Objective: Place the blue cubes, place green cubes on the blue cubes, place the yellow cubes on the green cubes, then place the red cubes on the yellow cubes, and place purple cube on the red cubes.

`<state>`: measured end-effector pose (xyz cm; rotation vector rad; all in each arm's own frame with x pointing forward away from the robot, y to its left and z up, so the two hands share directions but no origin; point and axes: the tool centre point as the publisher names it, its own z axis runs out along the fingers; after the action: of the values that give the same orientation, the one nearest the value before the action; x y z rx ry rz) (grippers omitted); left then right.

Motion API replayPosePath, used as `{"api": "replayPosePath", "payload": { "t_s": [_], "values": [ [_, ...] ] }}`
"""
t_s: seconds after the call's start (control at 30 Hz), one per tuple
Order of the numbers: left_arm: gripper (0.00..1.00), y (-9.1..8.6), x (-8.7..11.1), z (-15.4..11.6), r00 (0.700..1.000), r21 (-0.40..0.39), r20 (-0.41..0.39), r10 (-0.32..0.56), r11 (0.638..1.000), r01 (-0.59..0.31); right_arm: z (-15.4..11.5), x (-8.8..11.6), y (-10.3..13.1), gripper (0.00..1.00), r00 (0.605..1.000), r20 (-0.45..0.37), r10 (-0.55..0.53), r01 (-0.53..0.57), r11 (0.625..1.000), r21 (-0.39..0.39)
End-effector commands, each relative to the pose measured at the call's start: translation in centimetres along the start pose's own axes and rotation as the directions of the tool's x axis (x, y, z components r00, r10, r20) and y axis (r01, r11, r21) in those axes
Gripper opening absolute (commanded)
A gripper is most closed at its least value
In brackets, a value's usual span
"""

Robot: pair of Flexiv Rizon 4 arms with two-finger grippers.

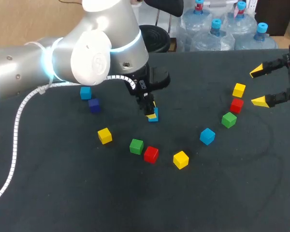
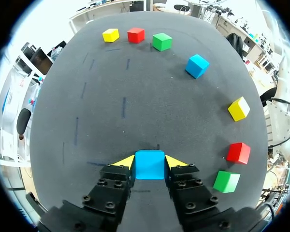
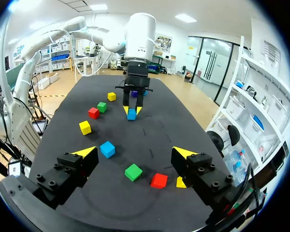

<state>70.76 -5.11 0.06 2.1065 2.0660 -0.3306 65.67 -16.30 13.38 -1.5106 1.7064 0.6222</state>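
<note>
Left tool (image 2: 150, 162) pinches blue cube (image 2: 150, 166), clearest in wrist view; right tool (image 3: 134, 152) spread.

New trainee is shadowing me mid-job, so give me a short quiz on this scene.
1. True or false: the right end effector is shut on a cube.
2. The left end effector grips which cube? A red, B blue, C green.
3. Fill in: ___ yellow cubes lie on the table.
Key: 1 false, open; 2 B, the blue cube; 3 three.
</note>
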Motion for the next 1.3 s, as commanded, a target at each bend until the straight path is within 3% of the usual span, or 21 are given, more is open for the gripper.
{"api": "replayPosePath", "payload": {
  "t_s": [0.03, 0.37, 0.47, 0.57, 0.77, 0.8, 0.83, 0.87, 0.93, 1.3],
  "values": [
    [0.13, 0.5, 0.0, 0.0, 1.0, 0.006, -0.004, 0.002, 1.0, -0.002, 0.1, 0.0, -0.1, 1.0, 1.0, 0.002, -0.001, 0.001, 1.0, 0.0],
    [0.15, 0.5, 0.0, 0.0, 1.0, 0.009, -0.006, 0.004, 1.0, -0.004, 0.1, 0.0, -0.1, 1.0, 1.0, 0.002, -0.001, 0.001, 1.0, 0.0],
    [0.24, 0.5, 0.0, 0.1, 1.0, 0.011, -0.006, 0.005, 1.0, -0.005, 0.1, 0.0, -0.1, 1.0, 1.0, 0.002, -0.001, 0.001, 1.0, 0.0],
    [0.26, 0.5, -0.1, 0.1, 1.0, 0.012, -0.007, 0.007, 1.0, -0.007, 0.1, 0.0, -0.1, 1.0, 1.0, 0.002, -0.001, 0.001, 1.0, 0.0],
    [0.43, 0.5, -0.1, 0.1, 1.0, 0.013, -0.01, 0.006, 1.0, -0.006, 0.1, 0.0, -0.1, 1.0, 1.0, 0.002, -0.001, 0.001, 1.0, 0.0],
    [0.49, 0.5, -0.1, 0.1, 1.0, 0.015, -0.01, 0.005, 1.0, -0.004, 0.1, 0.0, -0.1, 1.0, 1.0, 0.002, -0.001, 0.001, 1.0, 0.0],
    [0.82, 0.5, -0.1, 0.1, 1.0, 0.016, -0.01, 0.004, 1.0, -0.004, 0.1, 0.0, -0.1, 1.0, 1.0, 0.002, -0.001, 0.001, 1.0, 0.0],
    [0.92, 0.5, -0.1, 0.1, 1.0, 0.017, -0.01, 0.004, 1.0, -0.003, 0.1, 0.0, -0.1, 1.0, 1.0, 0.002, -0.001, 0.001, 1.0, 0.0],
    [1.0, 0.6, -0.1, 0.1, 1.0, 0.018, -0.011, 0.004, 1.0, -0.004, 0.1, 0.0, -0.1, 1.0, 1.0, 0.002, -0.001, 0.001, 1.0, 0.0],
    [1.0, 0.9, -0.4, -2.6, 1.0, -0.013, 0.012, -0.004, 1.0, 0.004, 0.1, 0.0, -0.1, 1.0, 1.0, 0.002, -0.001, 0.001, 1.0, 0.0]
  ]
}}
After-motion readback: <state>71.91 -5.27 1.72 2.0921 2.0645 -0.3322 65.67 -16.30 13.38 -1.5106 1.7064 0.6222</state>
